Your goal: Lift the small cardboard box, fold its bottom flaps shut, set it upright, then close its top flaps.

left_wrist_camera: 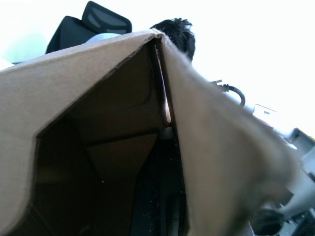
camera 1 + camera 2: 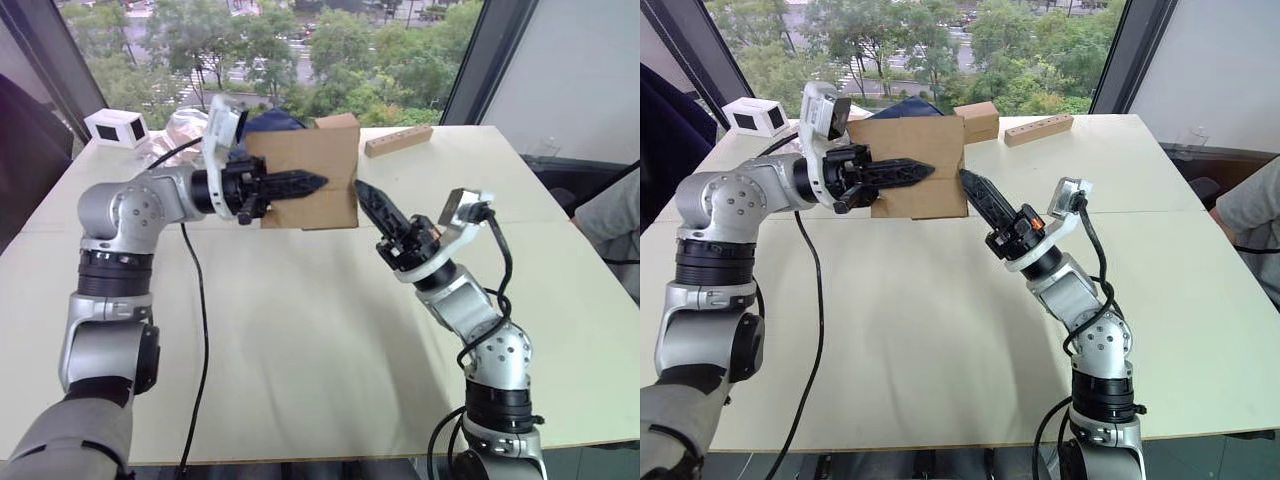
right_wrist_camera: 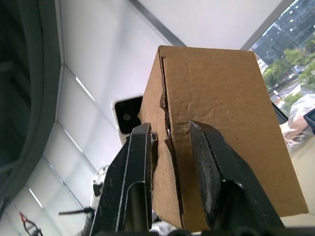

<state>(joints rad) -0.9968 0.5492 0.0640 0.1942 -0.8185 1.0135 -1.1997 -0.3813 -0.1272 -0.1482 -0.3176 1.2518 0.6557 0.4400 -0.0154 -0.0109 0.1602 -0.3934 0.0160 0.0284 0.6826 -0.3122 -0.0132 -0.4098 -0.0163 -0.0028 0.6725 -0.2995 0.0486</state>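
You've got the small cardboard box (image 2: 308, 178) up off the table (image 2: 300, 320), held in the air over the far middle of it, so the lift is done and you're into folding the bottom flaps. Your left gripper (image 2: 300, 184) reaches across the box's front, and its wrist view looks right into the open end, with one finger inside and the cardboard wall pinched between the two. Your right gripper (image 3: 170, 135) comes up from below at the box's lower right edge, fingers slightly apart and straddling the corner edge, holding nothing that I can see. The box looks tipped on its side, with its long axis roughly left-right and the open end facing your left arm. I'd guess the next move is closing the right fingertips while the left keeps things steady.
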